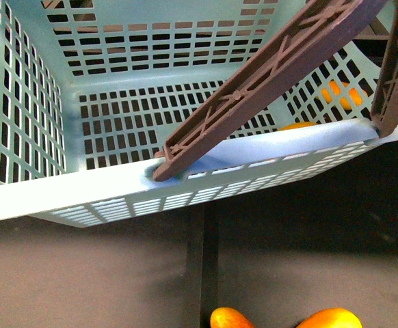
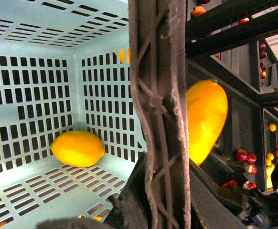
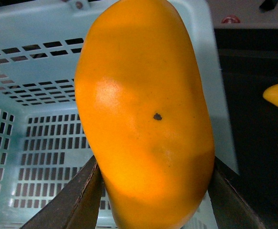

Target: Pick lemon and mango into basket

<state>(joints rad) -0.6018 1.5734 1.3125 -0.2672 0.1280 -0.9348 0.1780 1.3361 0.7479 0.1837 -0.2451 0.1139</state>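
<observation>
The turquoise basket (image 1: 62,195) is filling most of the front view, its slotted walls and base lying open to the camera. One grey-brown handle (image 1: 267,75) is slanting across it from the near rim towards the far corner. The mango (image 3: 146,114) is hanging upright in the right gripper (image 3: 155,164), whose dark fingers (image 3: 77,200) are clenching it on both sides near its lower end. It is being held close by the basket's rim, though I cannot tell whether it is over the inside or just outside. The lemon (image 2: 77,148) is lying on the basket floor, close to a corner. In the left wrist view the left gripper (image 2: 165,210) is showing dark parts on either side of the handle; whether it is gripping cannot be told. Two yellow-orange fruits (image 1: 232,318) are lying on the dark surface in front of the basket, and red apples (image 2: 244,155) are sitting on dark shelves (image 2: 234,28) beyond.
</observation>
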